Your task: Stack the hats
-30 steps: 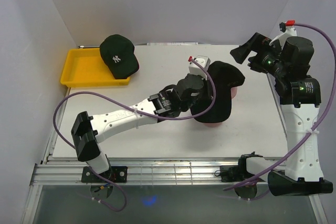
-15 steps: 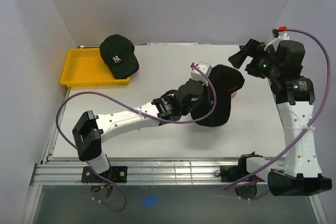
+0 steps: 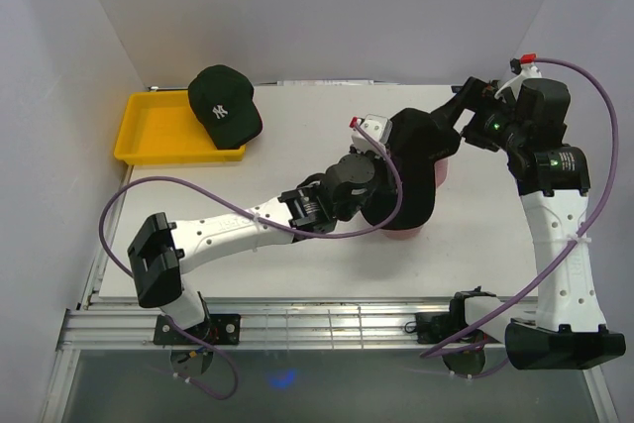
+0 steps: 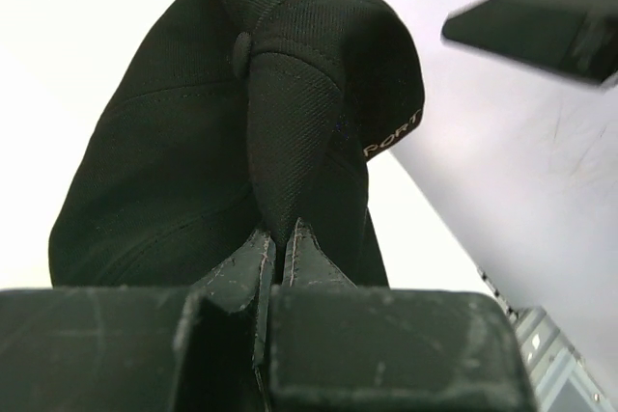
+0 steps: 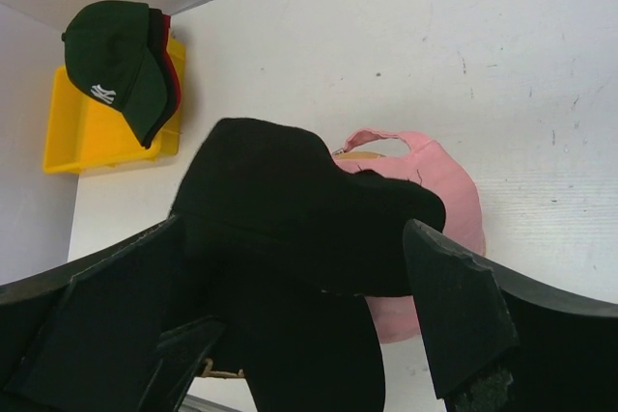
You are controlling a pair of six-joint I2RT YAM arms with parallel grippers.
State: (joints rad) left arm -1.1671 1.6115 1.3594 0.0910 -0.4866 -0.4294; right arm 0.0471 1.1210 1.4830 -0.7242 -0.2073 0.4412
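Black cap (image 3: 411,170) sits mid-table, right of centre, held over a pink cap (image 3: 443,171) and covering most of it; pink shows only at the right side and near edge. Cannot tell if the two caps touch. Left gripper (image 4: 278,240) is clamped tight on a pinched-up ridge of the black cap's crown, just below the top button. The jaws are nearly together with fabric between them. Right gripper (image 3: 458,112) is at the far right side of the black cap with its fingers (image 5: 446,315) spread wide, one on each side of the crown. Contact there is not clear.

Green cap (image 3: 224,104) with a white NY logo sits far left, on the right rim of the yellow tray (image 3: 149,136), well apart from the other two caps. A red edge (image 5: 172,69) shows under it, can't tell what it is.

Room: the tray sits in the far-left corner by the wall. The table (image 3: 307,131) is bare between tray and black cap, and along the near left under the left arm. A strip of bare table lies between the pink cap and the table's right edge. White walls (image 3: 59,66) stand close on the left, back and right.

Materials: black cap is woven twill with stitched panels, soft and creased where it is pinched, with small light lettering on the side. Pink cap is soft fabric, domed, with a back opening. Tray is glossy, shallow plastic. Table is matte white, lightly scuffed
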